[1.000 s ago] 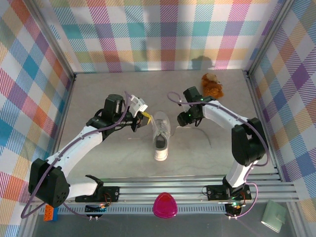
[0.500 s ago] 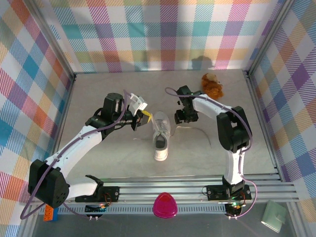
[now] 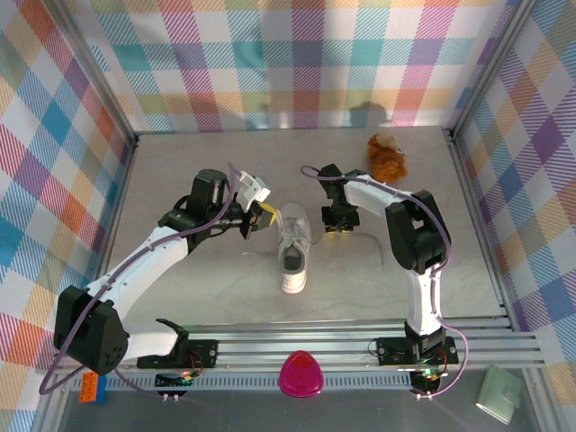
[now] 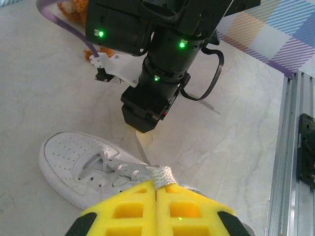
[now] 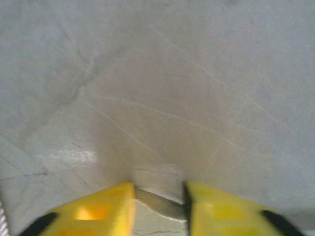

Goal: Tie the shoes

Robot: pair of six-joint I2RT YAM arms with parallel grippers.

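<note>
One white sneaker (image 3: 292, 245) lay on the counter (image 3: 198, 297) between the two arms, toe toward the far wall. Just beside its far-left edge, the left gripper (image 3: 265, 214) had its yellow fingers pressed together on a lace end (image 4: 162, 175) above the laced top. Close to the sneaker's right, the right gripper (image 3: 339, 225) pointed down at the counter. Its fingers stood a little apart with a flat lace strip (image 5: 160, 203) between them; whether they pinched it could not be told. Farther right sat a plush toy (image 3: 385, 155).
</note>
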